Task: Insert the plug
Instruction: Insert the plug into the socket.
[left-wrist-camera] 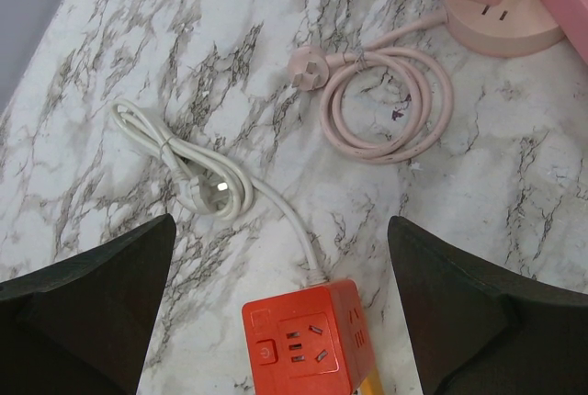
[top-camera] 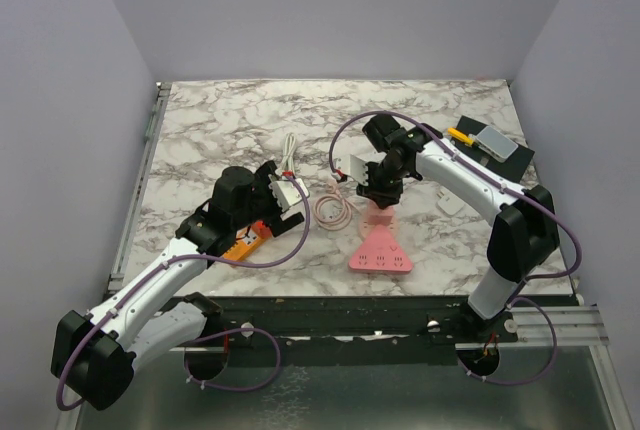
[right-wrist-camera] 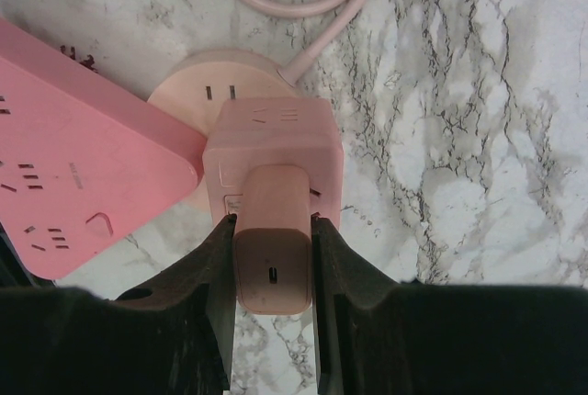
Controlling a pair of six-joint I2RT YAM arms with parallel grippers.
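Right gripper [right-wrist-camera: 273,222] is narrowed onto the pink plug [right-wrist-camera: 273,253], one finger [right-wrist-camera: 213,276] flat against each long side. The plug's long axis runs in line with the fingers. Its small port faces back at the wrist camera, and its far end meets the near face of the pink cube socket [right-wrist-camera: 274,142]. Whether the pins are fully seated cannot be told.

The cube stands on a round pink base [right-wrist-camera: 211,83], which touches the triangular pink power strip [right-wrist-camera: 73,184] on the left. Bare marble table [right-wrist-camera: 478,138] lies to the right of the cube, and the coiled pink cable [left-wrist-camera: 386,106] lies beyond it.

Left gripper [left-wrist-camera: 280,276] is spread wide and holds nothing, hanging over the orange cube socket [left-wrist-camera: 308,340] and its white cable [left-wrist-camera: 184,156]. In the top view the strip lies near the table's near edge.
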